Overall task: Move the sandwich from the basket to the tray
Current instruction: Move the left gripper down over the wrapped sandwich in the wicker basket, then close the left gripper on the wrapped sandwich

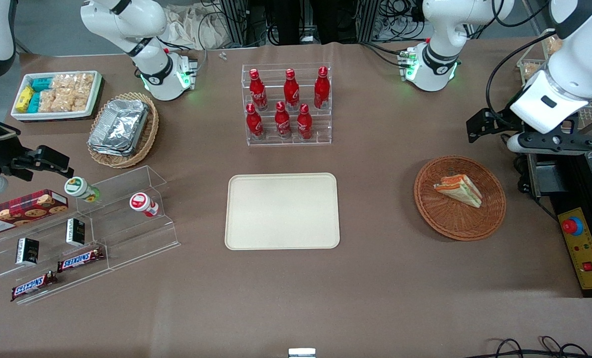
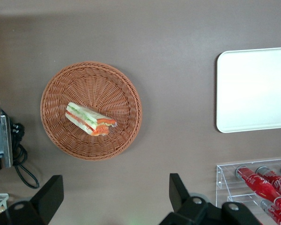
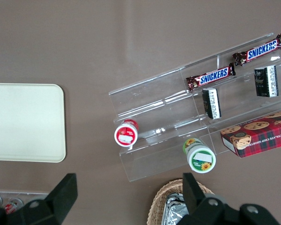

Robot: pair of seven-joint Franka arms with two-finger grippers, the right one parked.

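The sandwich (image 1: 459,189) (image 2: 90,119), a white-bread wedge with orange, red and green layers, lies in the round reddish-brown wicker basket (image 1: 492,219) (image 2: 91,75) toward the working arm's end of the table. The cream tray (image 1: 282,211) (image 2: 255,89) (image 3: 23,122) lies flat mid-table with nothing on it. My gripper (image 1: 478,125) (image 2: 114,194) hangs well above the table, farther from the front camera than the basket. It is open, its black fingers (image 2: 178,190) wide apart with only bare tablecloth between them.
A clear rack of red cola bottles (image 1: 287,104) (image 2: 264,185) stands farther back than the tray. A yellow control box with a red button (image 1: 581,243) sits beside the basket at the table's end. Toward the parked arm's end are an acrylic snack shelf (image 1: 77,233), a foil-container basket (image 1: 122,129) and a white snack bin (image 1: 57,94).
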